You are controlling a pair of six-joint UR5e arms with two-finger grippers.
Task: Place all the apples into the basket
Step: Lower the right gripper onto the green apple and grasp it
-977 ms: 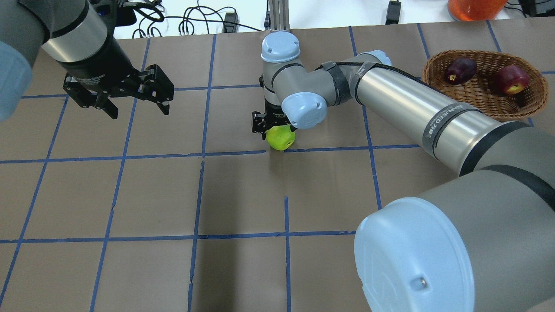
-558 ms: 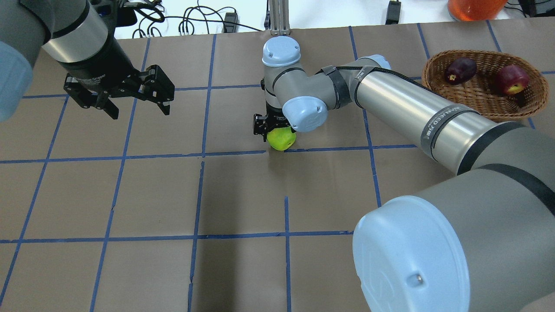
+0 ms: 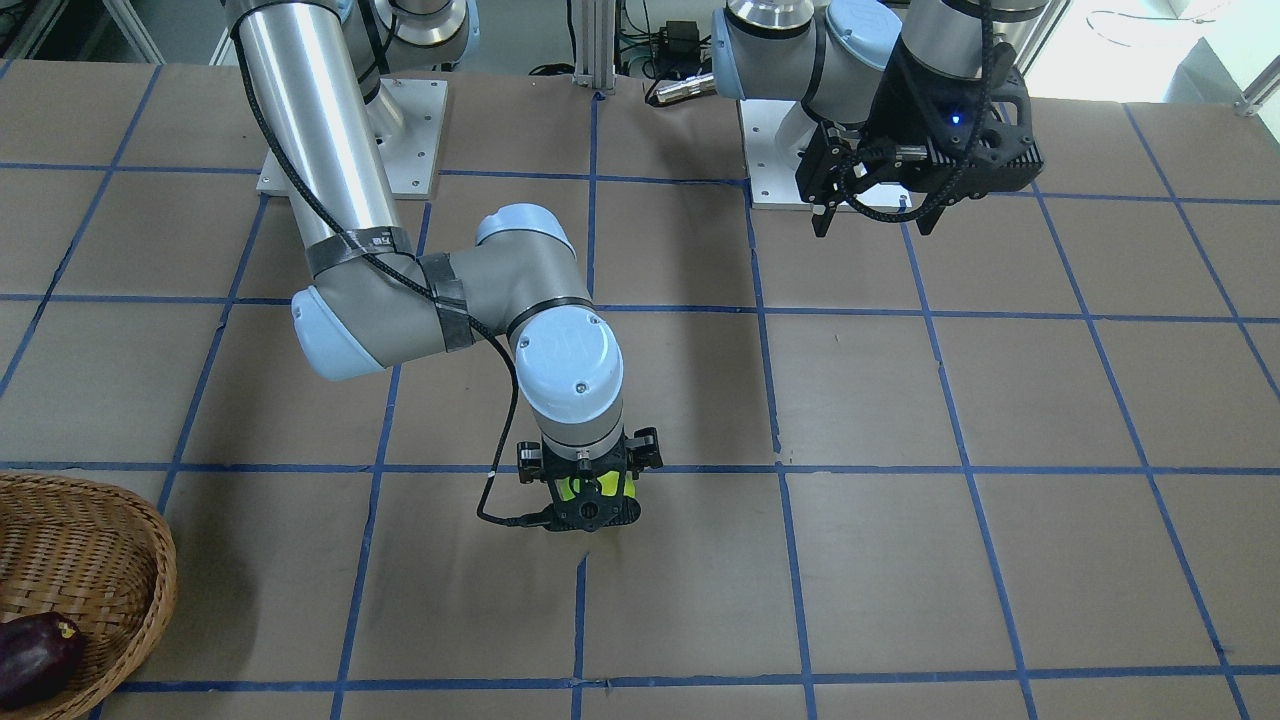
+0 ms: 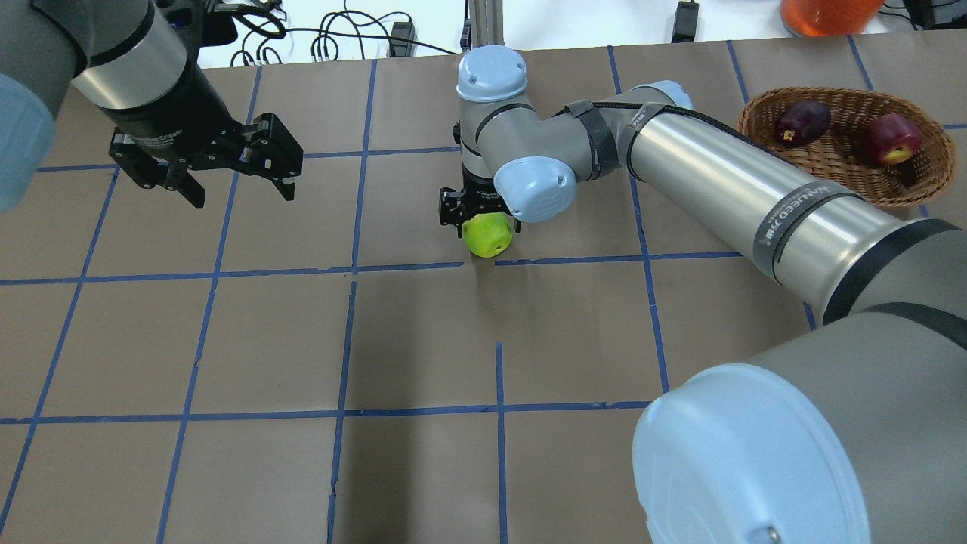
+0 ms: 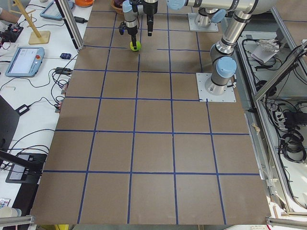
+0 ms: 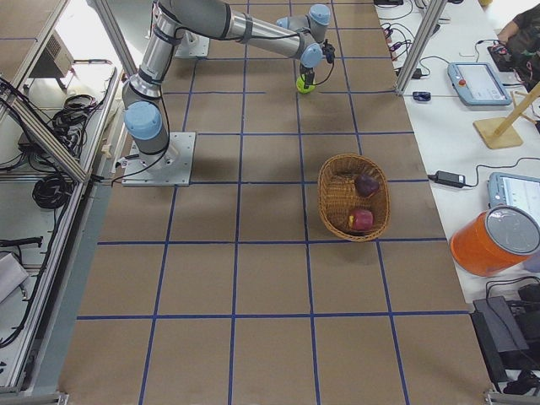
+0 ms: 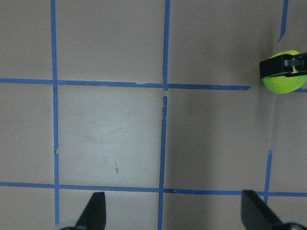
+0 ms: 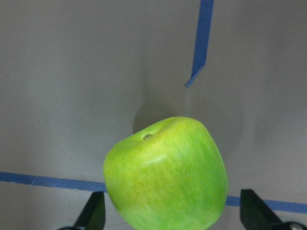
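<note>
The lime green apple (image 4: 489, 236) sits between the fingers of my right gripper (image 3: 583, 500) near the table's middle. The gripper is open around it, and the apple rests on the brown paper; the right wrist view shows the apple (image 8: 168, 177) with its shadow behind it. The wicker basket (image 4: 746, 125) stands at the far right. It holds the eggplant (image 4: 803, 122) and the red apple (image 4: 894, 138). My left gripper (image 4: 243, 198) hangs open and empty above the far left of the table, well apart from the apple.
An orange container (image 4: 827, 15) stands beyond the basket at the table's far edge. Cables (image 4: 332, 41) lie along the back edge. Blue tape lines (image 4: 498, 378) grid the brown table cover. The arm bases (image 3: 350, 170) are bolted at the robot's side.
My right arm has risen slightly and the green apple has stayed on the table, shifting a little away from the blue tape line. The left arm has not moved.
</note>
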